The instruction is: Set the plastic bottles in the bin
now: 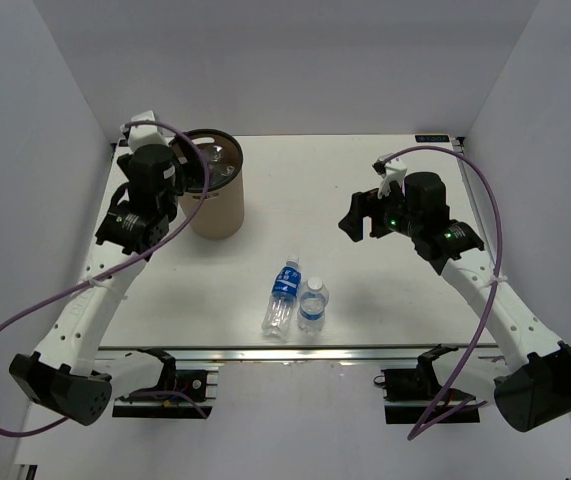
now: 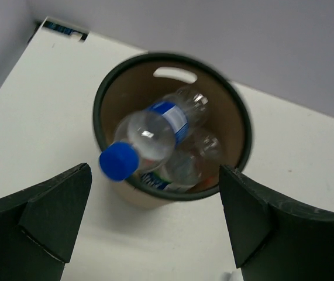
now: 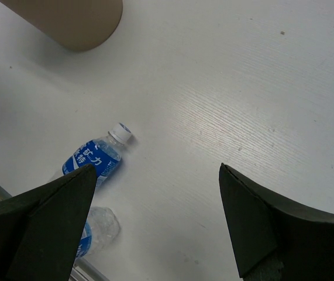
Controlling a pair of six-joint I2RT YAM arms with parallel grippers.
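Note:
The tan bin [image 1: 217,205] stands at the back left. In the left wrist view the bin [image 2: 237,126] holds several clear bottles. One clear bottle [image 2: 155,132] with a blue label and blue cap lies tilted at its top, the cap over the near rim, slightly blurred. My left gripper [image 1: 187,165] hangs over the bin, open and empty [image 2: 154,172]. Two more bottles are on the table near the front: one lying [image 1: 283,295] and one upright [image 1: 312,305]; both show in the right wrist view, lying [image 3: 93,159] and upright [image 3: 99,228]. My right gripper [image 1: 357,215] is open and empty above bare table [image 3: 158,175].
White walls enclose the table on the left, back and right. The table's front edge [image 1: 295,350] runs just in front of the two loose bottles. The bin's foot [image 3: 73,23] shows at the top left of the right wrist view.

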